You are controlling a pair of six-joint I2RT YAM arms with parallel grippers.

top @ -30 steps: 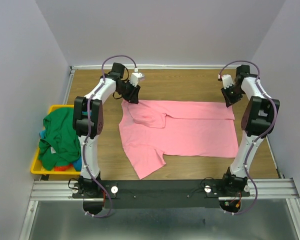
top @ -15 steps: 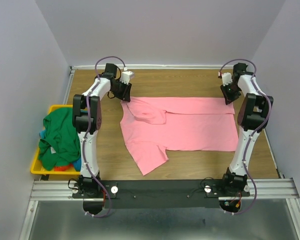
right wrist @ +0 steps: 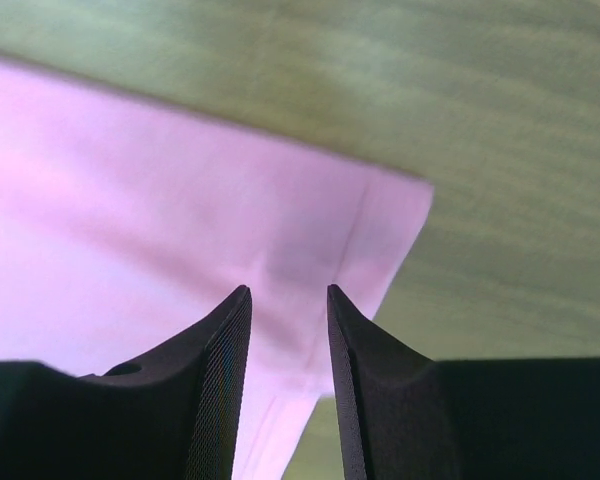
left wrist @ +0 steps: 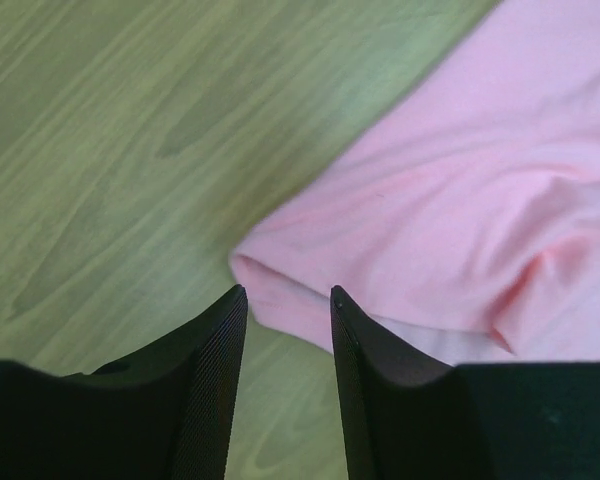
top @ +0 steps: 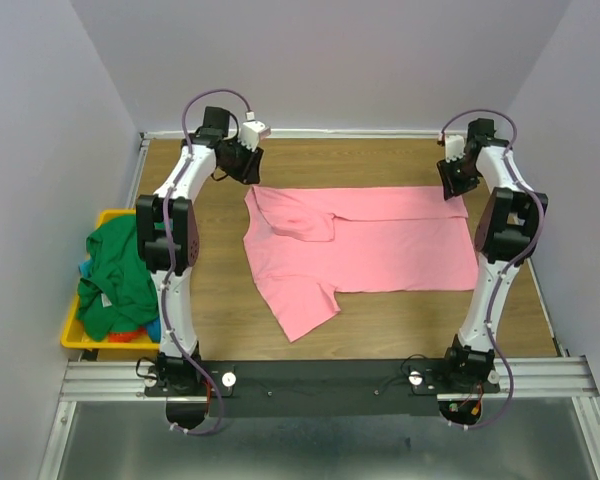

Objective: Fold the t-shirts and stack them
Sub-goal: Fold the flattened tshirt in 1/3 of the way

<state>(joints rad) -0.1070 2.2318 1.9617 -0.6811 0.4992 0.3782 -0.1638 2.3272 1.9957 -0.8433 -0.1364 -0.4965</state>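
at the far edge of the table (top: 210, 290), the pink t-shirt (top: 380, 240) lay spread sideways, and you had a hand at each of its two far corners. your left hand (left wrist: 288, 292) was released, fingers apart with nothing between them, its tips just short of a corner that was rolled under itself. your right hand (right wrist: 288, 290) was released too, hanging over the hemmed corner with cloth showing through the gap but, as far as the wrist view told, not pinched

the likeliest trouble sat on the left. that rolled corner was a doubled lip, so a close there could have caught only the top layer, or the whole roll, and either way the fold would have carried a crease with it. a rumpled flap (top: 298, 222) lay just beside that corner, and one sleeve (top: 302, 312) stuck out toward the near edge; drawing the far edge over would probably have dragged both along and left the shirt lopsided. on the right you were very near the tip of the corner, so a shallow pinch could have slipped off the seam. if one hand gripped and the other missed, the cloth would have skewed

the green t-shirt (top: 115, 275) sat heaped in the yellow bin (top: 72, 338) at the left, well apart
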